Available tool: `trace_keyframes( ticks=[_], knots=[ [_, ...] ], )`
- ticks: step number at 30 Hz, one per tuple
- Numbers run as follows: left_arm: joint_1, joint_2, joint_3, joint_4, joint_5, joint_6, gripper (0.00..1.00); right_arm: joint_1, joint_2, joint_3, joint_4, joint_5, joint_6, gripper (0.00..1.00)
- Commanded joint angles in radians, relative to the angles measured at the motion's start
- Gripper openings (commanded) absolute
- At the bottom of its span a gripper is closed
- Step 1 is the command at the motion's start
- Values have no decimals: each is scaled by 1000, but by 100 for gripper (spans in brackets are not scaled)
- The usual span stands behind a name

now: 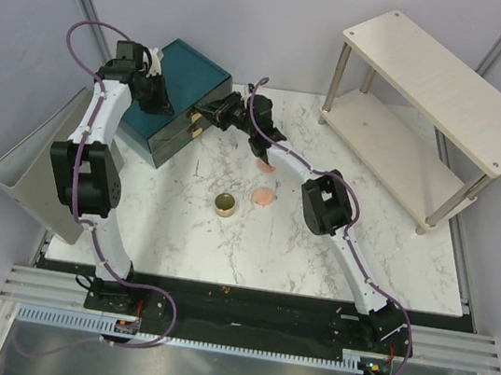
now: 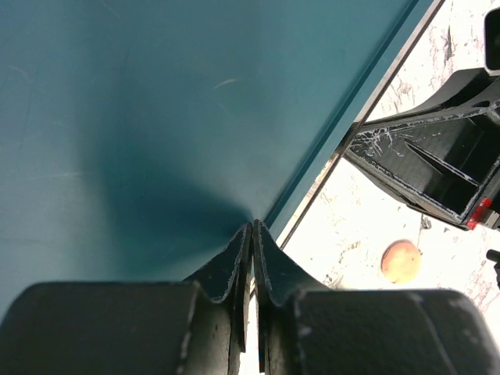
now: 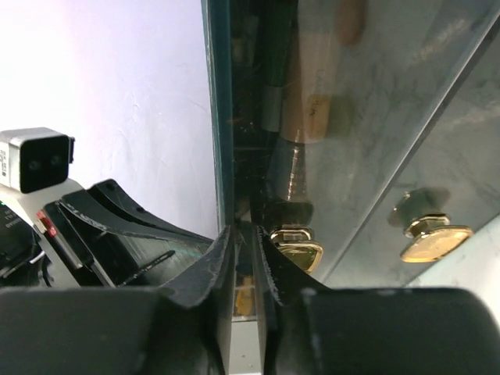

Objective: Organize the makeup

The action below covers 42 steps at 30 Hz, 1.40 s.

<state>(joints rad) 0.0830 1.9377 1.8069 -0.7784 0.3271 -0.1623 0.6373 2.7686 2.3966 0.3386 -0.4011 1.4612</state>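
On the table (image 1: 364,247): a gold tin (image 1: 225,205) stands near the middle of the marble, its dark inside facing up.
Disc (image 1: 263,196): peach-pink and flat on the marble, just right of the tin and not touching it.
Second disc (image 1: 262,164): farther back, with part of it hidden under the right arm (image 1: 328,204).
Tube (image 3: 312,94): orange and dark, lying inside the box behind its see-through front. It shows only in the right wrist view.
Box (image 1: 192,70): teal, at the back left of the table, its front turned toward the discs. Gold knobs (image 3: 433,238) stand out from that front.
Right gripper (image 3: 244,234): at the box's front, right at the edge of the clear panel, with one knob just beside its finger. The jaws are drawn almost together with only a thin slit between them. Whether they pinch the panel edge cannot be told.
Left gripper (image 2: 251,228): over the box's flat teal top near the front edge, jaws pressed together and holding nothing. The tips are right at the surface, but contact cannot be confirmed.
Shelf (image 1: 434,92): pale wood with two tiers on metal legs, at the back right corner, well apart from the makeup.
Bin (image 1: 32,164): grey and tilted, on the table at its left edge beside the left arm (image 1: 92,173).
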Motion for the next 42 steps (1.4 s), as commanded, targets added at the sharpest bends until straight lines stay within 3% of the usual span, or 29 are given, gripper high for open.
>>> trace_keyframes(
  ticks=[1, 8, 17, 22, 25, 28, 42],
  knots=[
    [-20, 57, -52, -151, 46, 32, 12, 30, 34, -8, 29, 30, 34, 25],
    [-19, 52, -49, -151, 43, 30, 12, 7, -162, -285, 83, 33, -82, 47],
    [-20, 53, -50, -151, 41, 32, 13, -30, -251, -536, 224, 16, -24, 54],
    [-20, 52, -57, -150, 41, 33, 13, -24, -212, -554, 255, 7, 19, 58],
    [-20, 52, -58, -150, 41, 35, 13, -21, -170, -528, 278, -2, 53, 71],
    [-20, 50, -60, -151, 38, 37, 13, -16, -141, -511, 281, -5, 71, 78],
    [-19, 49, -64, -151, 33, 43, 13, 35, -38, -467, 312, 94, 228, 78]
  ],
)
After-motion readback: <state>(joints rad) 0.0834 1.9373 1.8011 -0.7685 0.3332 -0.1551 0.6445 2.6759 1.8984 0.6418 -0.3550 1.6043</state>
